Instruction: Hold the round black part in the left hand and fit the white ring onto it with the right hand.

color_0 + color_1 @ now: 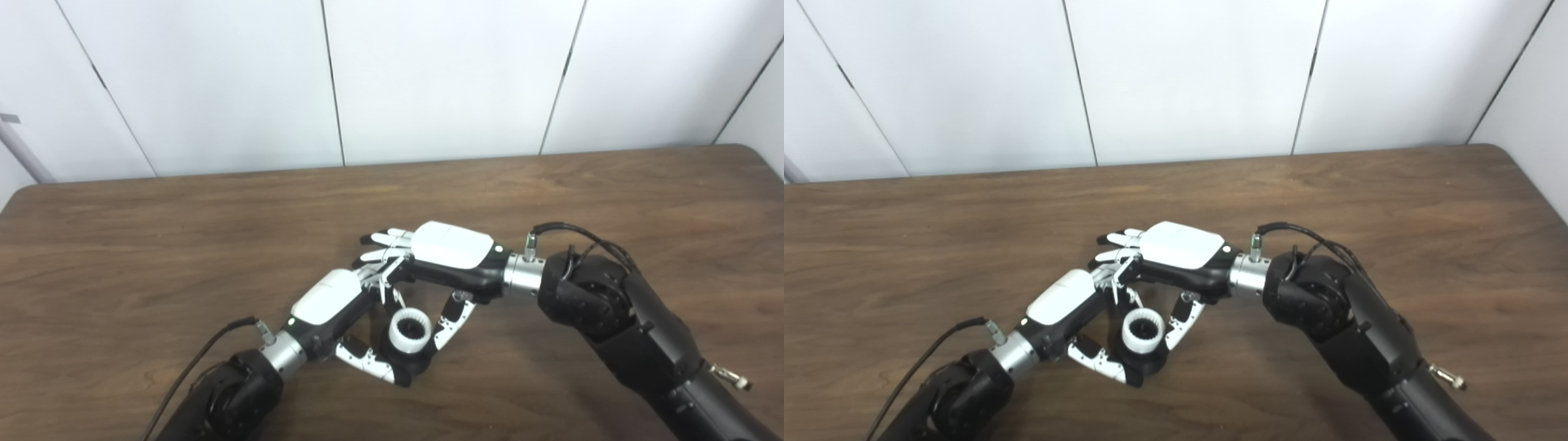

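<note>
The white ring (409,331), toothed inside, sits on top of the round black part (421,366) near the table's front middle. My left hand (327,300) is shut on the black part, its thumb curled under the near side and its fingers behind. My right hand (450,245) hovers just above, palm down. Its thumb (450,321) presses the ring's right side and a bent finger meets the far side, while its other fingers stretch out over the left hand. Most of the black part is hidden by the ring and both hands.
The brown wooden table (184,245) runs wide on both sides, with a white panelled wall behind it. A black cable (196,361) trails from my left wrist, and another loops over my right wrist (569,233).
</note>
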`<action>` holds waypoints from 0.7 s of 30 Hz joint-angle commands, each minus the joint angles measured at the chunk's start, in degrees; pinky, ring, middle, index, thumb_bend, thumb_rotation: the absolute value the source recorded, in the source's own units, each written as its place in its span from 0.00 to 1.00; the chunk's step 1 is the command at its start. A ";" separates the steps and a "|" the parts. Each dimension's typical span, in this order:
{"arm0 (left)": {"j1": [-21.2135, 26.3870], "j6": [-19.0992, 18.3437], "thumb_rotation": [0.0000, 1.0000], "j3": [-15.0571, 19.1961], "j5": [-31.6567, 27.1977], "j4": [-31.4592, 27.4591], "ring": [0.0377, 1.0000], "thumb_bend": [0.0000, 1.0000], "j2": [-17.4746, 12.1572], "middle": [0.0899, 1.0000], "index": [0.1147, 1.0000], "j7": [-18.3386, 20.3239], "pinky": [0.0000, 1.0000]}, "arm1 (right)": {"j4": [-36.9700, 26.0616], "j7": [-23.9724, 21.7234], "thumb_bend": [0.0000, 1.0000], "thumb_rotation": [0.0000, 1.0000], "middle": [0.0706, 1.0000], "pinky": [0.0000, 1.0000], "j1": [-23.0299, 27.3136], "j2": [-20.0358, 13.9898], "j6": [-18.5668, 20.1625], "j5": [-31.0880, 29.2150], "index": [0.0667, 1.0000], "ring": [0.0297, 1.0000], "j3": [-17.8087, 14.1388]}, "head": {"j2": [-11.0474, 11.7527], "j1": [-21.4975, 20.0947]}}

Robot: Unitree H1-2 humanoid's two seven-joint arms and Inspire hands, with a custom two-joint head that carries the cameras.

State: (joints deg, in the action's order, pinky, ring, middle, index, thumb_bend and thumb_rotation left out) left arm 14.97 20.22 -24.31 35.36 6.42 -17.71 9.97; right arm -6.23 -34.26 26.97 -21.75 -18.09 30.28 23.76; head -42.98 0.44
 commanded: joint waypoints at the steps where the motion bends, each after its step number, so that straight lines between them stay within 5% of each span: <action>1: 0.73 -0.54 0.06 -0.61 1.07 -1.21 1.00 0.53 0.30 0.88 0.41 1.17 1.00 | -2.07 -0.49 0.53 0.14 0.90 1.00 2.39 -0.92 -0.58 -1.26 0.44 1.00 -0.16 | -0.19 -0.21; 21: 0.68 -0.61 0.06 -1.61 2.85 -1.54 1.00 0.53 1.58 0.89 0.41 0.58 1.00 | -1.98 -3.15 0.53 0.14 0.90 1.00 3.40 -1.51 -0.74 -2.18 0.44 1.00 0.44 | -0.39 0.11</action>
State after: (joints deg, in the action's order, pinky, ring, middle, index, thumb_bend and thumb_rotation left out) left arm 14.97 18.96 -25.16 36.89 5.62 -16.54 10.32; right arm -6.61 -37.60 28.19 -22.98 -18.08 29.45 24.25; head -43.33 0.53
